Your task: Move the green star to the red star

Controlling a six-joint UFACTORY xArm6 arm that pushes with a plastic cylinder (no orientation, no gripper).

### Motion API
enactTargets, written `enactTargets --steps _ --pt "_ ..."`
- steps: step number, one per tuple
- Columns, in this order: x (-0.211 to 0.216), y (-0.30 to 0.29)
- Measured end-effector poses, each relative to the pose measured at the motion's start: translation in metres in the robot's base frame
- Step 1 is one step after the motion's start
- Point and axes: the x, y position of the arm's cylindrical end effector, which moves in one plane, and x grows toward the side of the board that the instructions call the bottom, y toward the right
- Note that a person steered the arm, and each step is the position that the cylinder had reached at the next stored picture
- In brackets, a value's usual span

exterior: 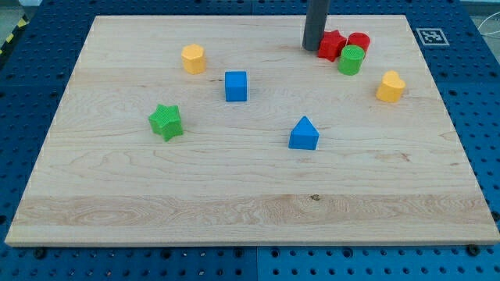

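The green star (166, 122) lies on the wooden board at the view's left of middle. The red star (331, 44) lies near the view's top right, with a red cylinder (359, 42) touching its right side and a green cylinder (351, 60) just below them. My tip (313, 48) comes down from the view's top edge and stands right beside the red star's left side, far from the green star.
A yellow block (194, 58) sits at the upper left and a blue cube (236, 86) lies between it and the centre. A blue triangular block (304, 134) sits near the centre. A yellow heart-like block (390, 87) is at the right.
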Motion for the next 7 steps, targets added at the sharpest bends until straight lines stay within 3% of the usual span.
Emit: enactTargets --steps 2,6,7 --pt "-0.002 -0.005" --pt "-0.019 -0.297" --pt "0.054 -0.326"
